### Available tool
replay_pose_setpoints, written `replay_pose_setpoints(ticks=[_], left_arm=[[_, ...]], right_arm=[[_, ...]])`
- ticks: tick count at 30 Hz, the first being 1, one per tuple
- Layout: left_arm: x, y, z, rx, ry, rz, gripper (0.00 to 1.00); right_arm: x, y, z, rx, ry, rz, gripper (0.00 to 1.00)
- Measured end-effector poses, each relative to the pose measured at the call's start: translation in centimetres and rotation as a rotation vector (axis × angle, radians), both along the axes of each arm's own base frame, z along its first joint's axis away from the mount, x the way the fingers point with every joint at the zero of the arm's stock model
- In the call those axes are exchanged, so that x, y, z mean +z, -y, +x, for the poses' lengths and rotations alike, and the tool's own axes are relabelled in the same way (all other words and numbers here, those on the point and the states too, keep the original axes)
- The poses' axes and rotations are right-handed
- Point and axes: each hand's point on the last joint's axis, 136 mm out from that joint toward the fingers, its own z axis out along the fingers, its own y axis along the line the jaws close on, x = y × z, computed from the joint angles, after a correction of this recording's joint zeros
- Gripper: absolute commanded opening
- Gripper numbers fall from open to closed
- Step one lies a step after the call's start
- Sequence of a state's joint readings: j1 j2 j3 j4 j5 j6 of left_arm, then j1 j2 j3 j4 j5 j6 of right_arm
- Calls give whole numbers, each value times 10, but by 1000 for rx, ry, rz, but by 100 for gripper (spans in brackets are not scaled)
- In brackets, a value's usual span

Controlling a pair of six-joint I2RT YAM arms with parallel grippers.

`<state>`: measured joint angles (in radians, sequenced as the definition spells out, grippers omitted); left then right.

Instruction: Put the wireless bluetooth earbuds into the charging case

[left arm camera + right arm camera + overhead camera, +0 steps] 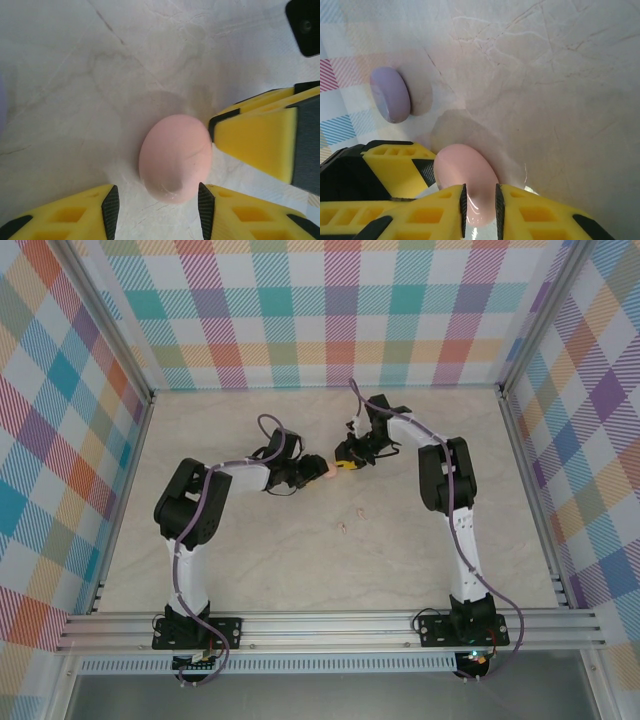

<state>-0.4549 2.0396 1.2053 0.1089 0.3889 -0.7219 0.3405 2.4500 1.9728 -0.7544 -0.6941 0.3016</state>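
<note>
Left claw (155, 205) and right claw (480, 205) crowd the pink case (175, 157) from both sides; you find open counter (300, 570) all around.

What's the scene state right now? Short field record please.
surface: marble-look table
pink case: egg-shaped, mid-table, between both end effectors
right end effector: pads pinched on the pink case's edge
left end effector: fingers either side of the pink case, gap on one side, not clamped
purple case: lying on the table, apart from the pink case
small pale bits: on the table nearer the arm bases, too small to identify
</note>
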Motion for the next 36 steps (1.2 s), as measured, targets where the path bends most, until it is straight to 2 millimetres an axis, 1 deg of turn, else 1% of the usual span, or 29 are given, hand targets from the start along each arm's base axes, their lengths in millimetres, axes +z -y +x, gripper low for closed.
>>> replay_pose_setpoints(ticks=[6, 20, 23, 29, 31, 34, 36], left_arm=[[1, 5, 4, -13, 1, -16, 46], [0, 12, 8, -14, -10, -50, 41], [-1, 12, 8, -12, -10, -54, 37], [-2, 14, 10, -8, -10, -65, 33], [-2, 15, 10, -9, -11, -74, 28], [1, 17, 11, -15, -3, -84, 23], [2, 18, 11, -17, 1, -88, 21]], right_arm=[[-2, -2, -2, 6, -15, 14, 19], [-2, -2, -3, 7, -17, 17, 19], [-2, -2, -3, 7, -17, 17, 18], [-2, -2, -4, 7, -21, 17, 19], [-3, -1, -4, 5, -22, 16, 20], [-4, 3, -5, -2, -20, 9, 28], [-4, 5, -6, -7, -16, 5, 31]])
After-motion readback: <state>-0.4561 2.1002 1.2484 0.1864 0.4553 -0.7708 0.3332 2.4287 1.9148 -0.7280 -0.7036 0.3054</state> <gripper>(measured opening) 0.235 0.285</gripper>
